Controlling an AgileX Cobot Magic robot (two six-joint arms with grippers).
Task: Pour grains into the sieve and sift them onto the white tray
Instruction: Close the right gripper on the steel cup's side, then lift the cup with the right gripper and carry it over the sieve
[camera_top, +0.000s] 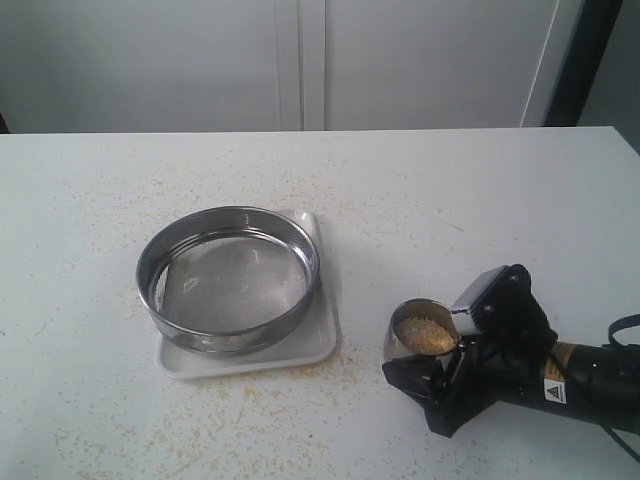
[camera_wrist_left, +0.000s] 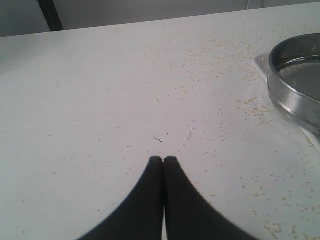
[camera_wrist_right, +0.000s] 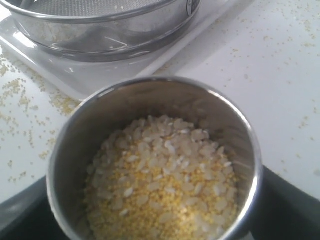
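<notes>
One cup (camera_top: 396, 346) of grains (camera_top: 425, 334) in right tool (camera_top: 438, 352), one sieve (camera_top: 226, 338), one tray (camera_top: 324, 336)

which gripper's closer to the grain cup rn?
Right. The right gripper has the cup between its fingers, near the tray. The left gripper hangs shut over the table; its camera shows only the sieve at the edge, no cup.

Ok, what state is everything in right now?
sieve: upright on tray, mesh bare
tray: flat on table, under sieve
cup: upright, part full of grains, in right gripper
grains: in cup, strays on table
right gripper: shut on cup
left gripper: shut, empty
</notes>
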